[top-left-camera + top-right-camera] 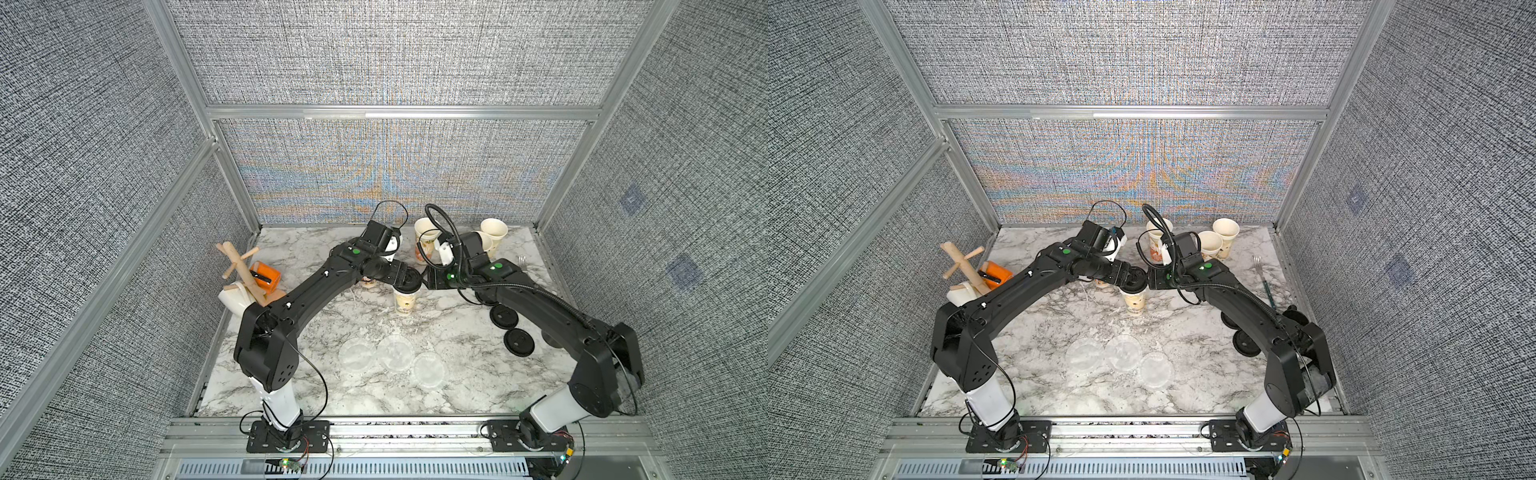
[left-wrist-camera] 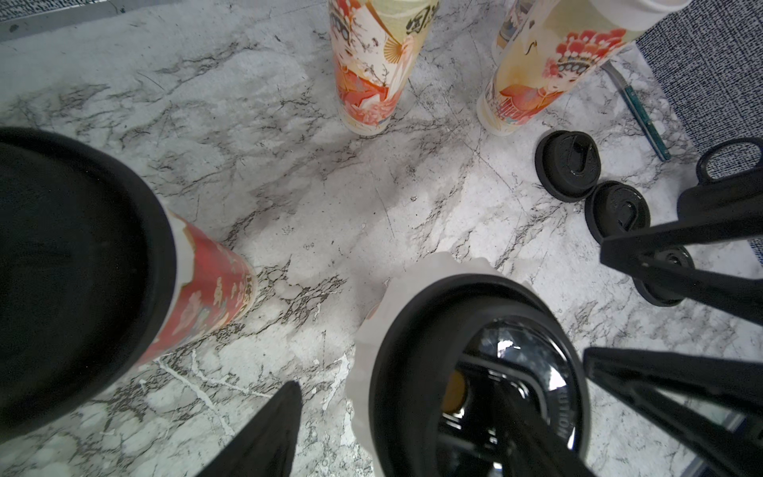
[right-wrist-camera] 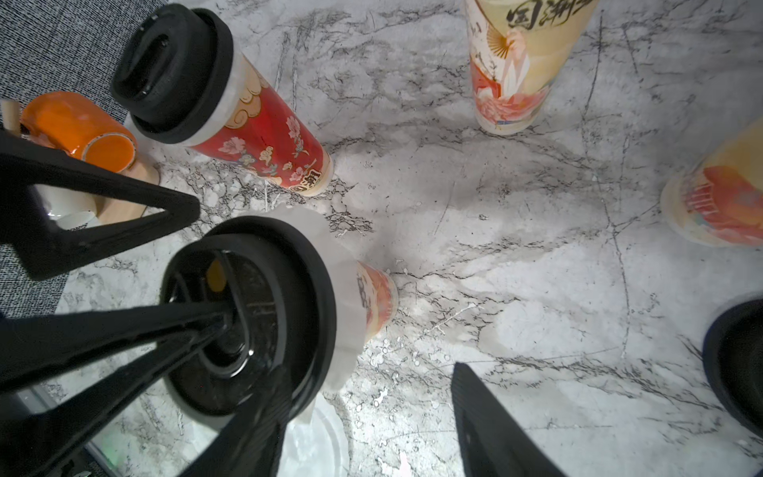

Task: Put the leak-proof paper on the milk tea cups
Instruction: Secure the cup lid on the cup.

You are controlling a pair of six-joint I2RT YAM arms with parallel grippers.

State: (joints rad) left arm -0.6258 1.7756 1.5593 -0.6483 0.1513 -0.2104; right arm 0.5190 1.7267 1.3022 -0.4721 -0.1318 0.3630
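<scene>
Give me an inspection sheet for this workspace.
Surface: marble table; no spill seen.
Job's things: red cup and centre cup papered and lidded; three open cups at the back; three discs flat at the front.
Clutter: loose lids, fork, mug tree with orange mug and white mug.
Grippers: left gripper and right gripper open, over the centre cup.
Cables: wrist cables and conduit loop free.
Surroundings: fabric walls, aluminium frame.
</scene>
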